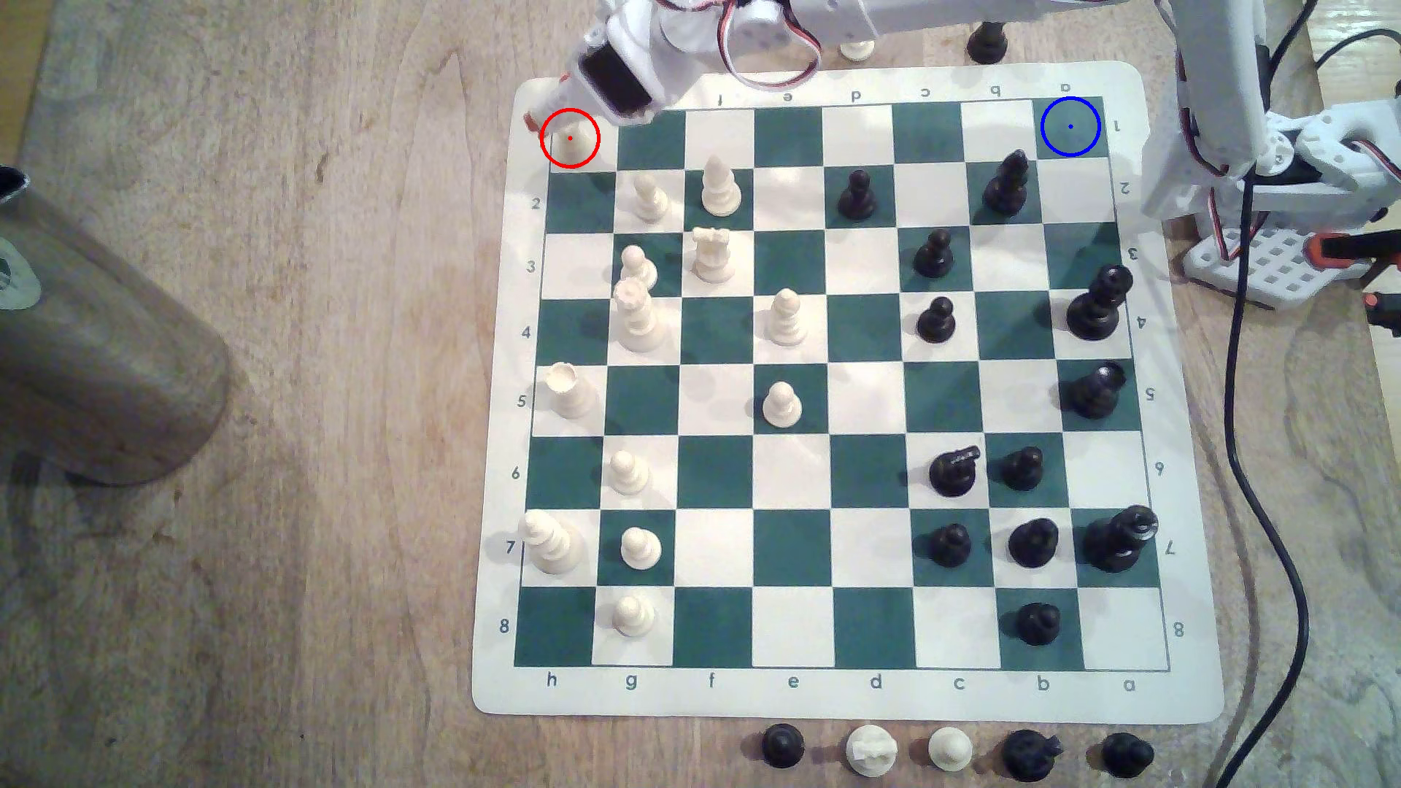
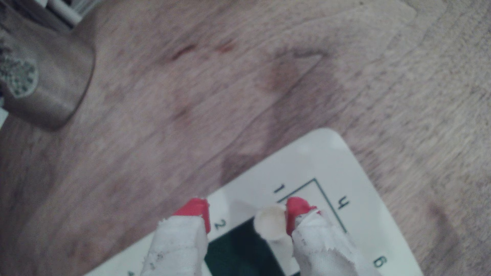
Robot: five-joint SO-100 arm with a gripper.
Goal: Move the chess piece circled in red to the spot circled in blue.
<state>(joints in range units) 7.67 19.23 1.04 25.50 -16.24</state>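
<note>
The chess piece (image 1: 569,150), a short cream-white pawn, stands on the red-ringed white corner square at the board's far corner on the exterior view's left. My gripper (image 1: 547,102) hangs over that corner, open. In the wrist view the chess piece (image 2: 269,225) sits between the red-tipped, tape-wrapped fingers (image 2: 299,212) of my gripper (image 2: 247,209). It touches one finger and stands a clear gap away from the other. The spot (image 1: 1070,126), a dark green square ringed in blue, lies bare at the far corner on the exterior view's right.
Cream pieces (image 1: 650,197) (image 1: 720,186) stand one row nearer than the pawn. A metal cylinder (image 1: 98,364) lies on the wooden table at the exterior view's left. The arm's base (image 1: 1281,250) and cables sit beside the spot's corner. Several captured pieces (image 1: 948,750) line the near edge.
</note>
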